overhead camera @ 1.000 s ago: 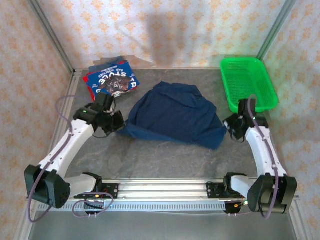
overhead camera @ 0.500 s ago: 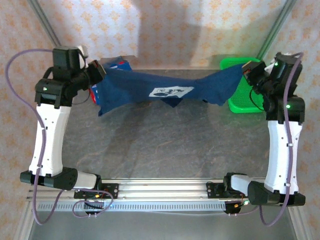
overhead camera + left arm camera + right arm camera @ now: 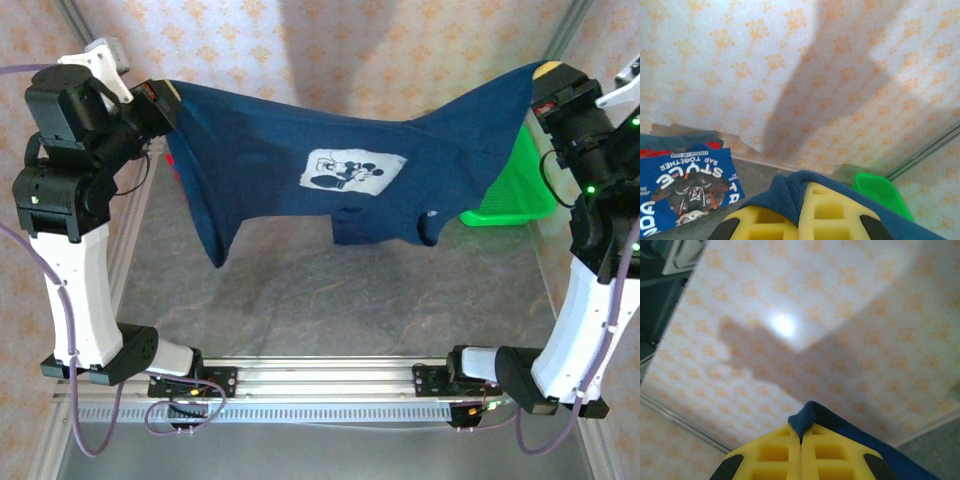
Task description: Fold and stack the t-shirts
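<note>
Top external: navy t-shirt [image 3: 270,165] higher, wider between left pincer [image 3: 163,102], right pincer [image 3: 541,85].

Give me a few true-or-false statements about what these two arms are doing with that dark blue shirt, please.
1. The left gripper and right gripper hold the navy shirt stretched in the air between them. True.
2. The right gripper is open and empty. False: it is shut on an edge of the navy shirt.
3. A white cartoon print on the shirt faces the top camera. True.
4. The green basket sits beside the left arm. False: it is on the right side, partly behind the shirt.
5. A folded blue shirt with white lettering lies on the table. True.
</note>
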You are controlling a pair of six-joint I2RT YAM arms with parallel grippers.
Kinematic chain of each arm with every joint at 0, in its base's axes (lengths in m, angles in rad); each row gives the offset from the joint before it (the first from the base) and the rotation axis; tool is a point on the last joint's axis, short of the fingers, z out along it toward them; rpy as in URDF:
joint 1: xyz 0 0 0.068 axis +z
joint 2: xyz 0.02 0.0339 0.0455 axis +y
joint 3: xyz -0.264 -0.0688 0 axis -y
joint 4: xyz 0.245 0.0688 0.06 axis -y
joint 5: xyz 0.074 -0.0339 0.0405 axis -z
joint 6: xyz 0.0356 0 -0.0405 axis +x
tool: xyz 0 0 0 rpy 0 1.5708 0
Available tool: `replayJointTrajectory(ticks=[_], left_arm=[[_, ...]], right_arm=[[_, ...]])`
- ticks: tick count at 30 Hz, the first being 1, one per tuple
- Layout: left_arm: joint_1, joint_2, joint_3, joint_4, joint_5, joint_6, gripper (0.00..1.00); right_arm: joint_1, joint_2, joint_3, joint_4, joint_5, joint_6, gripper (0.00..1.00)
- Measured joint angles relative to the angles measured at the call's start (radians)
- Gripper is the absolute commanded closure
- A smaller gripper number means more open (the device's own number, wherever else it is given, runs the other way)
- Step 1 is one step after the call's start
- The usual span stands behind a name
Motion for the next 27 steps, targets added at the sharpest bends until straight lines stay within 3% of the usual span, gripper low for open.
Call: replayJointTrajectory(ticks=[7, 13, 27], left_arm=[[0.02, 0.059, 0.043, 0.038, 0.007, 0.0, 1.0], [0.029, 0.196, 0.085, 0.088, 0.031, 0.0, 1.0], [0.058, 0.554, 0.291, 0.199, 0.136, -0.035, 1.0]], right_arm=[[0.0, 0.08, 0.108, -0.005, -0.01, -0.003, 1.0], [-0.007, 0.233, 0.138, 0.043, -0.045, -0.003, 1.0], [-0.163, 0.645, 0.285, 0.226, -0.225, 0.116, 1.0]])
